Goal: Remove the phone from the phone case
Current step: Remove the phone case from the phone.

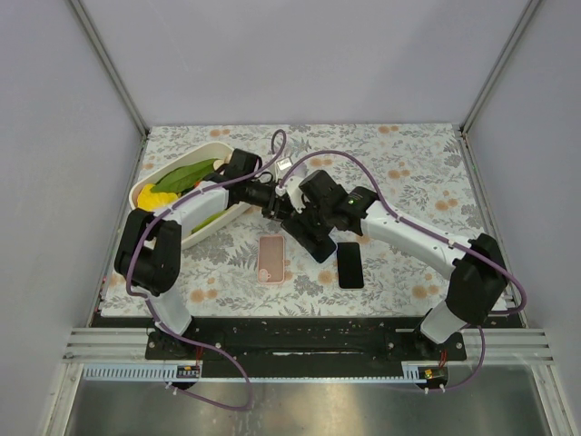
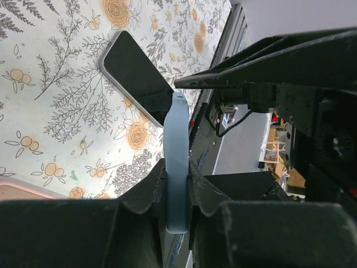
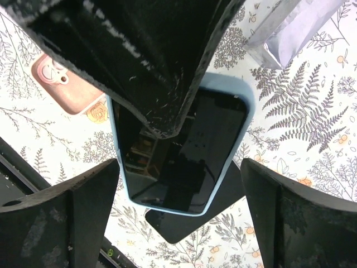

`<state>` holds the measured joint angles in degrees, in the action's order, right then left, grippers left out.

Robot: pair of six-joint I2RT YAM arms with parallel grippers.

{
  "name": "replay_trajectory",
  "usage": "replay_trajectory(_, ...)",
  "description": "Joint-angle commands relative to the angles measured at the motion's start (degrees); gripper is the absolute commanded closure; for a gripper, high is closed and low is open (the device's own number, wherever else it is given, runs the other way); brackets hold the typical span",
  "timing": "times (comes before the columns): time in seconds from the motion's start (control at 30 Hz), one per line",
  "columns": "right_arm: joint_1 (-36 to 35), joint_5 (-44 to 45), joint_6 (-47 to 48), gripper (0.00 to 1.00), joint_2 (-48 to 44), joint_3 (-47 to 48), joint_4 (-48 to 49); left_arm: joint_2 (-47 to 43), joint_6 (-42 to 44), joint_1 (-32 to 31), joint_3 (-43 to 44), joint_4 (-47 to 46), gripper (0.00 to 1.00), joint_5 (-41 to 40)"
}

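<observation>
A black phone sits in a light-blue case (image 3: 184, 151), held in the air above the table. My left gripper (image 2: 177, 184) is shut on one edge of the blue case (image 2: 177, 145); its finger (image 3: 145, 61) covers the phone's upper part in the right wrist view. My right gripper (image 3: 178, 173) is open, its fingers wide on either side of the phone's lower end without touching it. In the top view both grippers, left (image 1: 275, 207) and right (image 1: 310, 227), meet at the table's middle, and the cased phone is mostly hidden between them.
A bare black phone (image 1: 350, 264) lies flat under the held one and shows in both wrist views (image 2: 136, 78) (image 3: 189, 226). A pink case (image 1: 270, 258) (image 3: 61, 84) lies to the left. A white basket (image 1: 145, 193) of green and yellow items stands back left. A clear bag (image 3: 290, 28) lies nearby.
</observation>
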<state>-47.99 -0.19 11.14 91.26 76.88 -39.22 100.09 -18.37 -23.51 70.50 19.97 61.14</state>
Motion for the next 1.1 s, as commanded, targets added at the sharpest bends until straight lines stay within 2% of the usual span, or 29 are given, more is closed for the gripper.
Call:
replay_trajectory(0.0,-0.35,-1.13,0.02,0.01,-3.1,0.99,3.28,-1.74,8.07,0.57,3.15,2.35,1.0,3.02)
replay_trajectory(0.13,-0.35,1.75,0.38,0.01,-6.09,0.2,3.19,-3.41,16.68,1.53,4.47,7.79,1.0,2.4)
replay_trajectory(0.3,0.26,3.61,-0.23,0.0,-10.31,-0.42,3.98,-5.69,31.35,3.03,7.1,19.55,1.0,2.58)
replay_trajectory(0.4,1.84,0.46,-1.03,0.01,-12.94,-1.12,5.12,-7.62,39.35,3.56,8.42,25.28,1.0,1.88)
replay_trajectory(0.53,5.0,-9.45,-1.47,0.01,-14.53,-1.82,5.74,-11.67,45.96,3.73,8.43,29.07,1.0,0.56)
replay_trajectory(0.73,8.35,-24.75,2.31,0.04,-16.64,-5.16,7.04,-17.55,48.52,3.73,7.81,30.04,1.0,0.9)
replay_trajectory(1.07,9.05,-33.56,6.7,0.04,-16.21,-8.94,10.13,-22.31,44.92,4.26,7.73,27.86,1.0,2.57)
